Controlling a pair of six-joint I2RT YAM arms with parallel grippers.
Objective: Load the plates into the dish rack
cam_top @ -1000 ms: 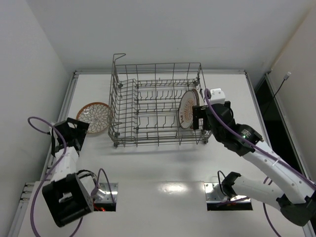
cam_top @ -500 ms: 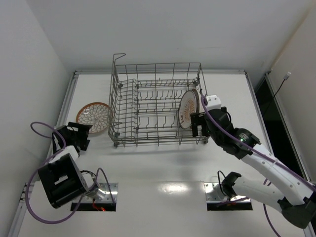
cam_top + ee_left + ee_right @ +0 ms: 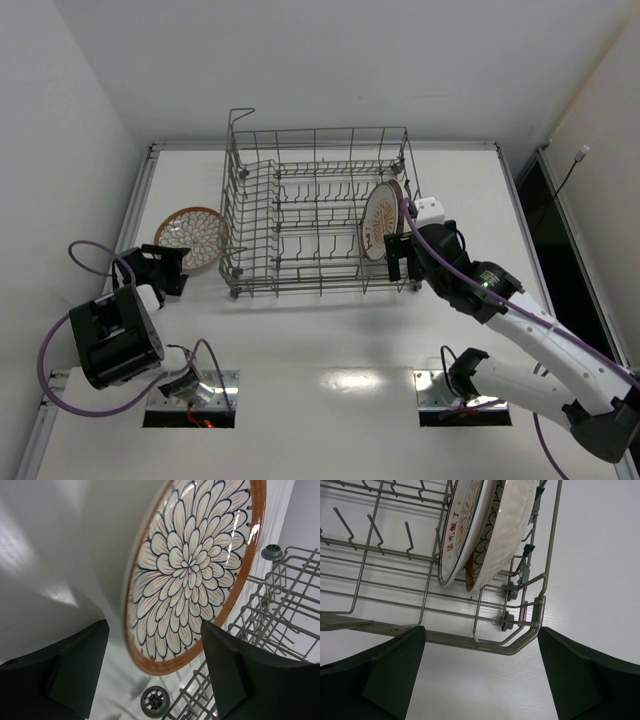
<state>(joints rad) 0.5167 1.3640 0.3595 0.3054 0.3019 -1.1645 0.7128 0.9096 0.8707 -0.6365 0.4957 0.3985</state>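
"While the left gripper hangs over the table's left side, look what lies in front of it: the loose petal plate, flat on the table, just beside the left end of the dish rack."

"And the wrist camera puts you right there. Both dark fingers stand apart with the plate's near rim in the gap between them, and I see no contact on either side. Jaws spread, nothing held."

"Over on the right?"

"The right gripper hangs just outside the rack's near right corner, jaws wide and empty. Its camera looks over the corner rail at two plates standing on edge among the tines at the right end, close together. In front is the medallion plate with red lettering on its face, and behind it is a second petal plate, nearer the end wall."

"Touching each other?"

"Their lower edges look to meet — hard to be sure from here."
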